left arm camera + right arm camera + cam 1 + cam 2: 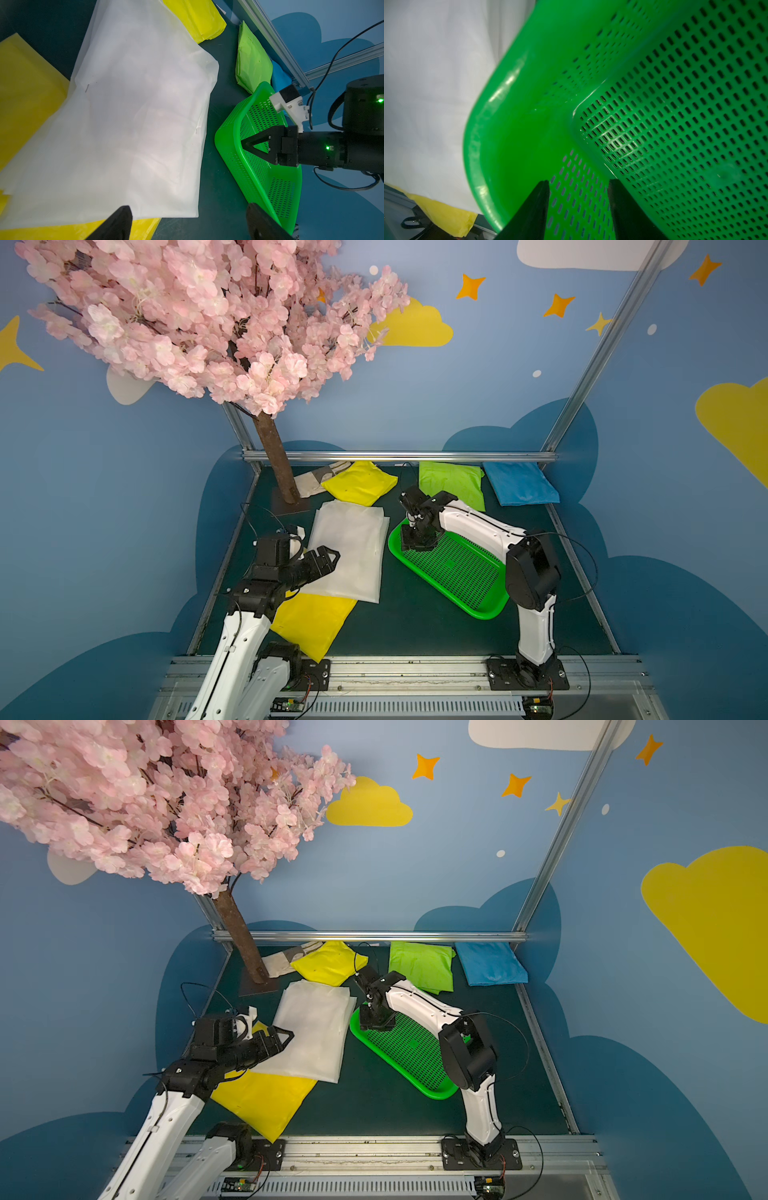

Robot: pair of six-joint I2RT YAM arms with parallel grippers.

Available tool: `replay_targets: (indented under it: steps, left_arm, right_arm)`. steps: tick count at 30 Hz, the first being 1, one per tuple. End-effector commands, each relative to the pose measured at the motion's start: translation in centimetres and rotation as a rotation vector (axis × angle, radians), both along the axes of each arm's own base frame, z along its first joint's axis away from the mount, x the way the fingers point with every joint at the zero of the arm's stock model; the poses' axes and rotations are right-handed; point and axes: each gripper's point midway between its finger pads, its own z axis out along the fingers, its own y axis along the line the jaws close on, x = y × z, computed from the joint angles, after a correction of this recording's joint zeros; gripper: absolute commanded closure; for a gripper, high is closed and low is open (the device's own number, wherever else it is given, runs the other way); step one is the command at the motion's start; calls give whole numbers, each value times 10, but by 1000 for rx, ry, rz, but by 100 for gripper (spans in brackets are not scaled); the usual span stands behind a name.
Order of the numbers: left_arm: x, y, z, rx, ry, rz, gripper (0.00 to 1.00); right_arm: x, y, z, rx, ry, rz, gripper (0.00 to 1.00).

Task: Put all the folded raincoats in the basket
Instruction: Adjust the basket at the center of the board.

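Folded white raincoat point(349, 551) lies just beside the empty basket point(486, 614), unheld.
Left gripper point(188, 206) gapes over its edge; right gripper point(579, 182), jaws apart, sits in the basket's corner — likely to shove it or block the drop.

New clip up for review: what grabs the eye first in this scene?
A large pink blossom tree fills the far left corner above the dark table. On the right of the table, the bright green basket shows nothing inside except the right hand, set in its far corner. Beside it, a big white folded raincoat lies spread out, with the open left hand over its near left edge.
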Motion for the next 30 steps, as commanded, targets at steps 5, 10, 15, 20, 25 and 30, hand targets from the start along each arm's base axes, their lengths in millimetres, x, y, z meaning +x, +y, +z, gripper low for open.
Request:
replay_targets:
  steps: [5,10,15,20,25,30]
  left_arm:
    - [-4,1,-3,9,10,3,11]
    - [-4,0,-3,13,9,2,11]
    - [-5,0,-4,22,12,1,10]
    - [-5,-1,-3,25,6,-3,10]
    - [-5,-1,-2,24,6,-3,10]
    - [-6,-2,-2,26,2,-6,10]
  right_arm:
    - [38,20,45,137,-61,-64,41]
    - [60,23,33,59,-41,-106,38]
    - [67,22,11,-23,-19,-132,43]
    - [57,24,-2,-69,3,-104,46]
    - [43,30,-8,-62,39,-52,66]
    - [16,23,-2,-82,39,9,76]
